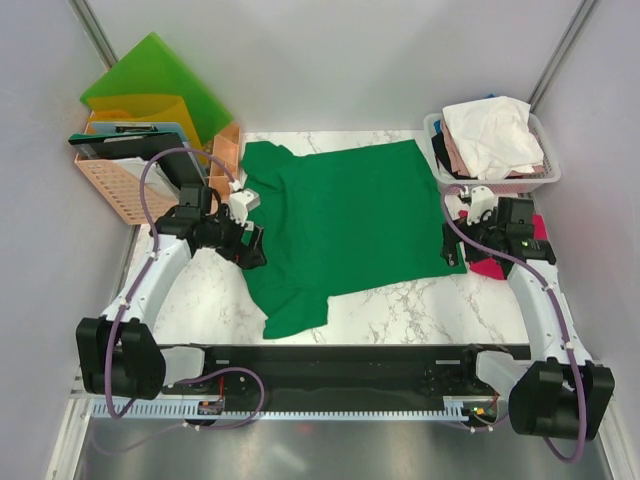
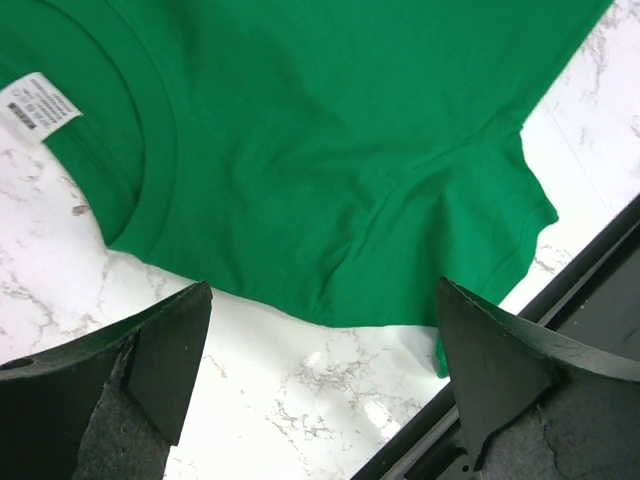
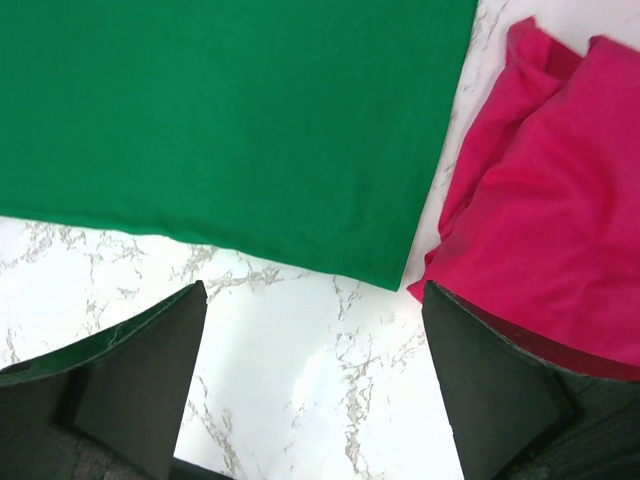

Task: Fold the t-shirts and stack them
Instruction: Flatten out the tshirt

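seemingly pre-fold, left gripper (image 2: 322, 290) and right gripper (image 3: 315, 290) (both wide, empty) must next pinch edges of the spread green t-shirt (image 1: 350, 225).

Robot lab test cell: plain white panel walls (image 1: 330, 60), metal posts (image 1: 97, 35) far beyond fingers (image 2: 130, 370); marble-look tabletop (image 2: 290, 400) beneath them, black rail (image 1: 340, 362) behind.

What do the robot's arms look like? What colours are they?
The left arm and right arm are white tubes with chunky black joints and black bases. A purple cable loops along each. The left gripper and right gripper each have two dark, wedge-shaped fingers.
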Motion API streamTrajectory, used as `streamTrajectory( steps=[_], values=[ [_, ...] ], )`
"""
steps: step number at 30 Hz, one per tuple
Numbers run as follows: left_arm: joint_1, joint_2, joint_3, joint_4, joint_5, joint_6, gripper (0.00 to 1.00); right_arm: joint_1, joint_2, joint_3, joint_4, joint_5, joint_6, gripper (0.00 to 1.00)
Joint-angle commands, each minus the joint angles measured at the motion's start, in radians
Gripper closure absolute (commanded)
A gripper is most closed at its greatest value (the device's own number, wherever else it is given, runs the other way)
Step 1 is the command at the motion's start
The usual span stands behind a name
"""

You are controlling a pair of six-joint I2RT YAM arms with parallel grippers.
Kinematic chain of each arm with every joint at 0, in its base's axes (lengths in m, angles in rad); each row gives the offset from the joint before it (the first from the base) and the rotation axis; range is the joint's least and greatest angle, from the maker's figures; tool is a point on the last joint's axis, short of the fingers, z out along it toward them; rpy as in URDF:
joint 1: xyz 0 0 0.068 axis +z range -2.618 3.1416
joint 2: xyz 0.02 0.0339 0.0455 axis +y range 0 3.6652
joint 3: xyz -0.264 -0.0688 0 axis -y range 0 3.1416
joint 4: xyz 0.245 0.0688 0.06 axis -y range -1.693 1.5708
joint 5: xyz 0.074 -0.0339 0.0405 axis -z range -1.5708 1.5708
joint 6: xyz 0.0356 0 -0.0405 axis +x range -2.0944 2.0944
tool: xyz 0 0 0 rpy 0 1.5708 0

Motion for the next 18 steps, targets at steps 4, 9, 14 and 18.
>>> streamTrajectory(
  steps=[4,9,14,18],
  values=[
    [-0.033,-0.034,-0.003,-0.156,0.221,0.126,0.0,-0.001,0.036,0.042,-0.054,-0.003,-0.055,0.05],
    [-0.195,-0.116,-0.058,-0.244,0.206,0.235,0.0,-0.001,0.056,0.041,-0.062,0.044,-0.095,0.05],
    [-0.41,-0.257,-0.126,-0.12,-0.055,0.214,0.0,-0.002,0.108,0.036,-0.056,0.032,-0.098,0.05],
    [-0.498,-0.311,-0.129,-0.067,-0.029,0.208,0.0,-0.001,0.145,0.03,-0.04,0.025,-0.075,0.06]
  ],
)
